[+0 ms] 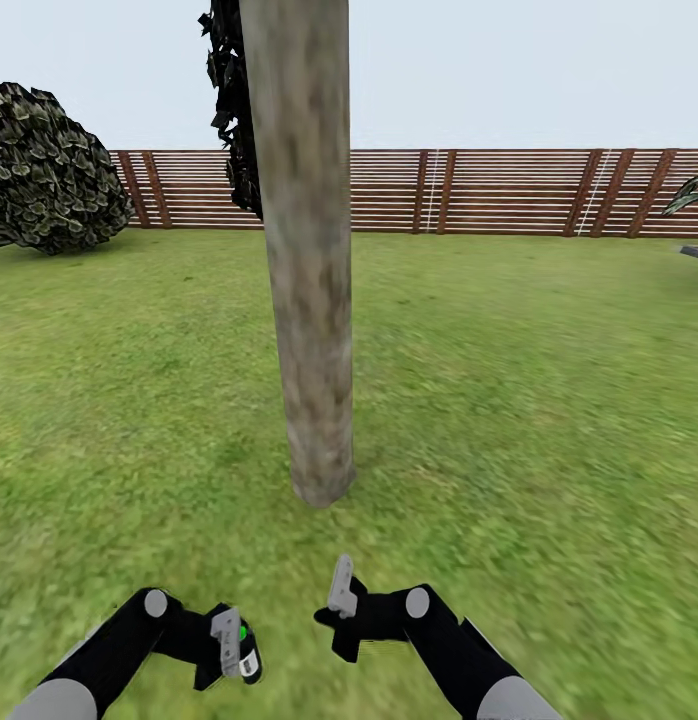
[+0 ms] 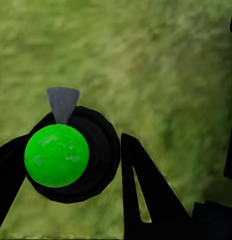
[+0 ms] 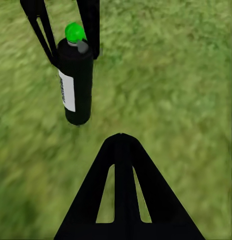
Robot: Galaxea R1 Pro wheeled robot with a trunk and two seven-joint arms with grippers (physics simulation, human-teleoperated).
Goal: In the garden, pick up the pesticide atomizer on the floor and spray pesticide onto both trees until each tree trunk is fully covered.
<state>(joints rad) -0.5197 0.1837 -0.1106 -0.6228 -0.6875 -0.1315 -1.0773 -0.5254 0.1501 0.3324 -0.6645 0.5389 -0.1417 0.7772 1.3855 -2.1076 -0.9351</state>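
A thick pale mottled tree trunk [image 1: 309, 300] rises from the grass floor [image 1: 509, 400] straight ahead, its base a short way beyond both arms. My left gripper [image 1: 229, 642] hangs low at the near left, shut on the pesticide atomizer [image 1: 249, 660]. In the left wrist view the atomizer [image 2: 96, 155] shows from above, a green cap and grey nozzle between the two black fingers [image 2: 145, 195]. The right wrist view shows the atomizer [image 3: 78, 95] upright with its white label, held off the grass. My right gripper [image 1: 341, 590] is shut and empty, near the trunk's base.
A red-brown slat fence [image 1: 489, 190] closes the lawn at the back. A dark leafy bush [image 1: 49, 170] stands at the far left, and a narrow black tree [image 1: 234, 110] rises behind the trunk. A palm leaf [image 1: 689, 195] and a grey stone [image 1: 694, 252] sit at the right edge.
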